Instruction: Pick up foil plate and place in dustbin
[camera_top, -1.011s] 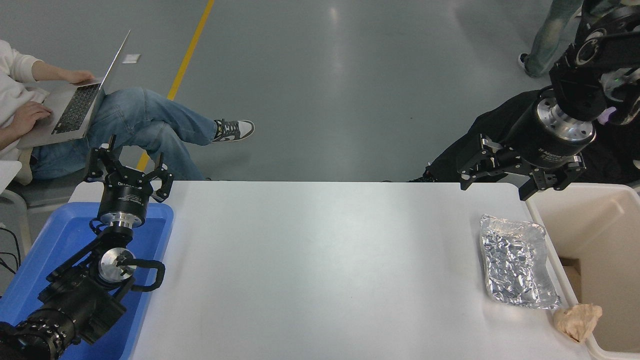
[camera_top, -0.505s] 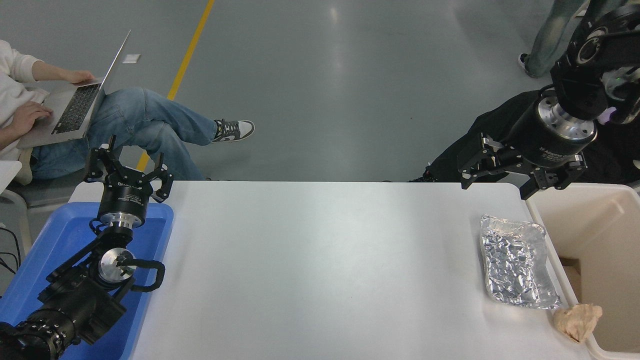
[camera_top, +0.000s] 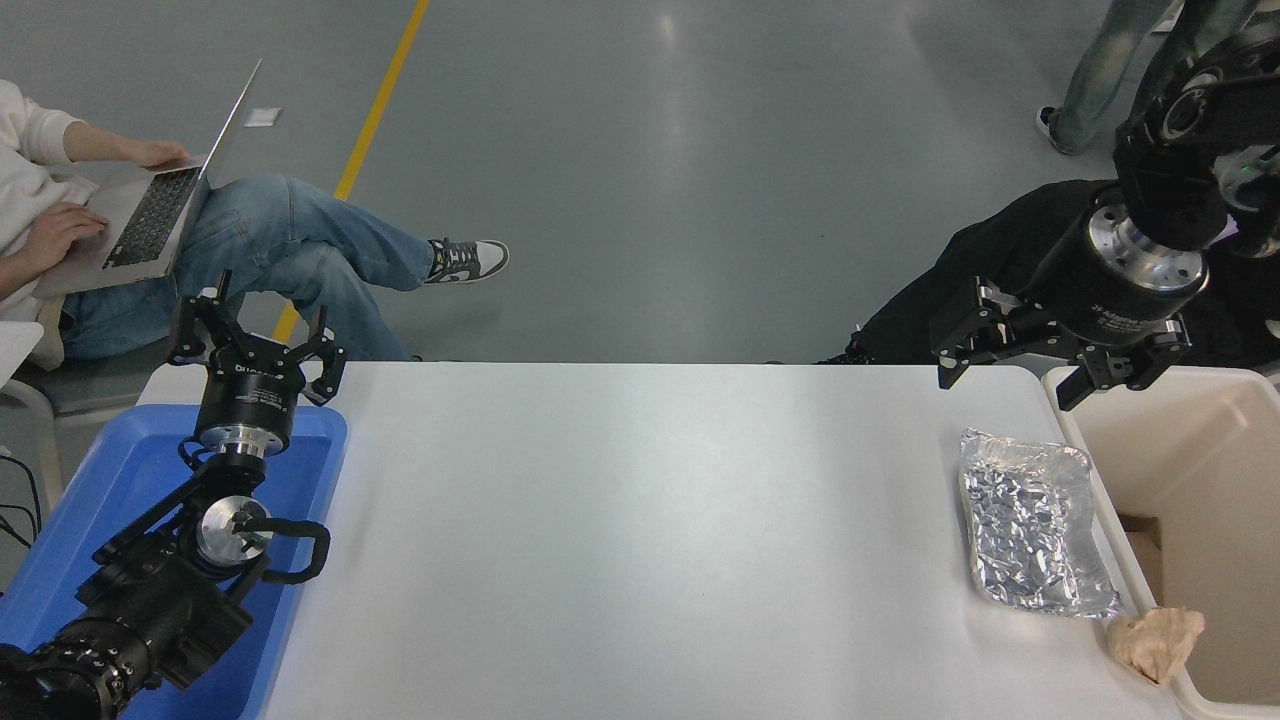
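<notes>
Head view: the foil plate (camera_top: 1035, 532) lies flat on the worktop (camera_top: 620, 540), just beside the dustbin (camera_top: 1190, 470). The right gripper (camera_top: 1010, 385), fingers spread and empty, hovers above the dustbin's far corner. The left gripper (camera_top: 258, 345), also spread, is parked far from the dustbin.

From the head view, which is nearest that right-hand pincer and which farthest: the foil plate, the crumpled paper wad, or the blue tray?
Measured from the right pincer, open above the table's far right corner:
1. Foil plate, just below it on the table's right side.
2. Paper wad, further toward the camera, against the dustbin rim.
3. Blue tray, far across at the left edge.
</notes>
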